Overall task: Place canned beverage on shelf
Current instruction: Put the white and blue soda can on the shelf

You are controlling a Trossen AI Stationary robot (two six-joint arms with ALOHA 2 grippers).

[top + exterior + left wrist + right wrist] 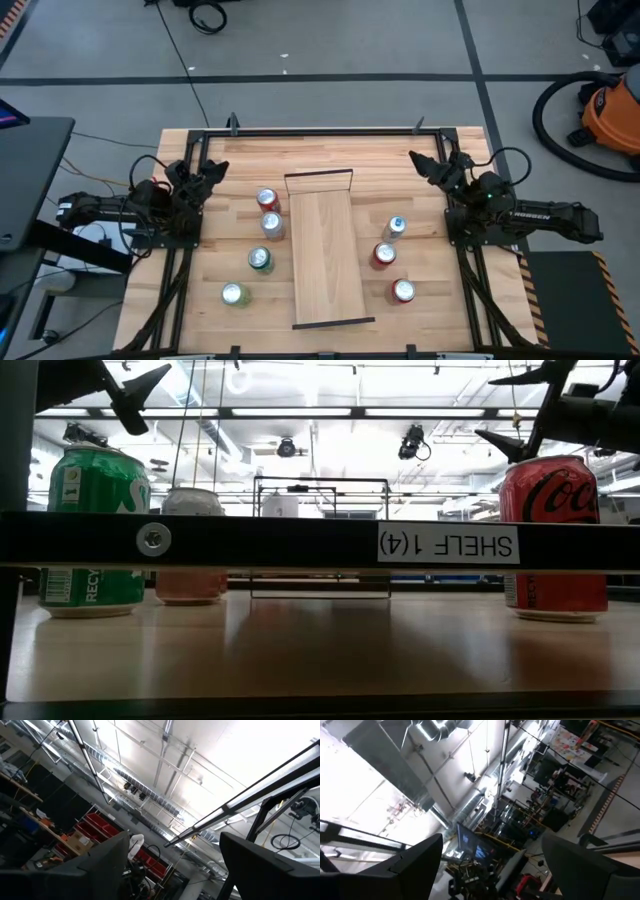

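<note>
The shelf (pixel 327 258), a long pale-wood board with a black wire rail at each short end, lies on the middle of the slatted tabletop. Several cans stand upright on the table left of it: a red one (pixel 268 200), a silver one (pixel 273 225), a green one (pixel 260 260) and another green one (pixel 233 294). Right of it stand a white-blue can (pixel 396 228) and two red cans (pixel 384 255) (pixel 402 292). My left gripper (pixel 214 170) is open and raised at the far left. My right gripper (pixel 428 165) is open and raised at the far right. Both are empty.
A black frame (pixel 320 131) runs along the table's far edge. In the low view a black bar labelled SHELF 1(4) (pixel 320 544) crosses in front of the cans. An orange vacuum (pixel 610 110) stands on the floor beyond the table's right side.
</note>
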